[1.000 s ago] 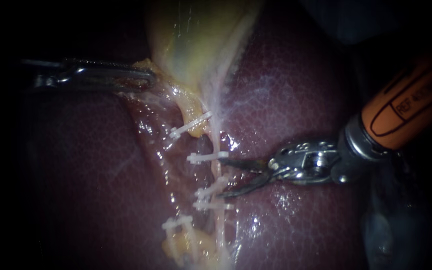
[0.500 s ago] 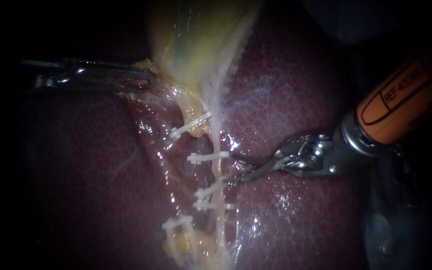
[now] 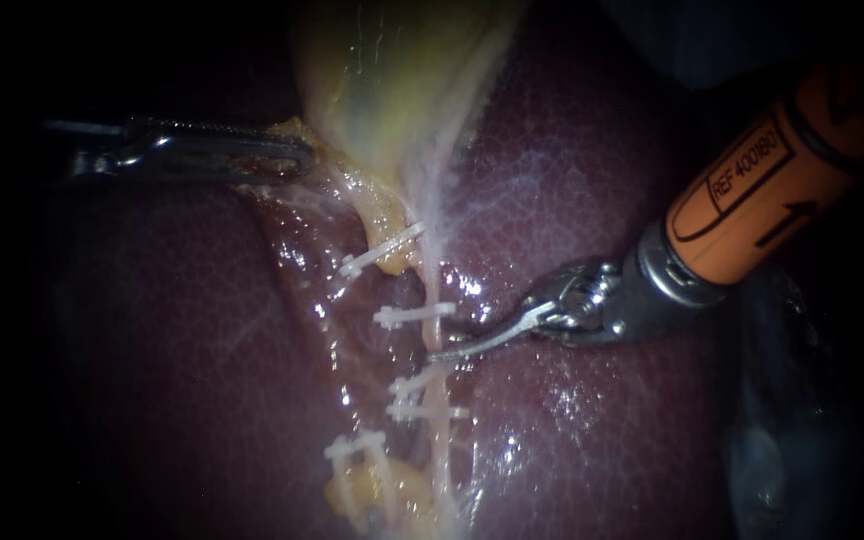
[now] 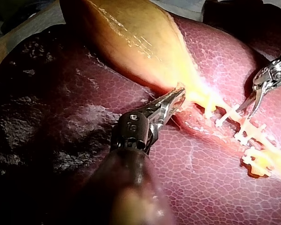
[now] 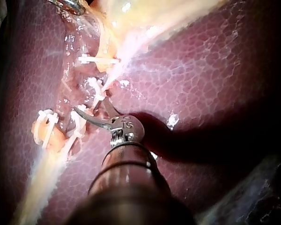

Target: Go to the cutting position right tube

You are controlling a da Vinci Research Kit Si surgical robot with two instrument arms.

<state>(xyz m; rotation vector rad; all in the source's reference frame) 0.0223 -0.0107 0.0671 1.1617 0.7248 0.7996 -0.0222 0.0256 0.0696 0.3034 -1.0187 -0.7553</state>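
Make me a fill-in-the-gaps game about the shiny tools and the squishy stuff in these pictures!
1. The right instrument has a shaft sleeve coloured ____.
2. The left instrument grips the yellow edge of the ____.
3. The small clips near the right instrument's blades are coloured ____.
4. The dark red tissue lying under everything is the ____.

Missing words: orange; gallbladder; white; liver.

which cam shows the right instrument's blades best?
Right wrist view: the right instrument's two curved metal blades stand open, the pale tube between them. Endoscope view shows them edge-on, one thin sliver. Left wrist view shows them small and distant.
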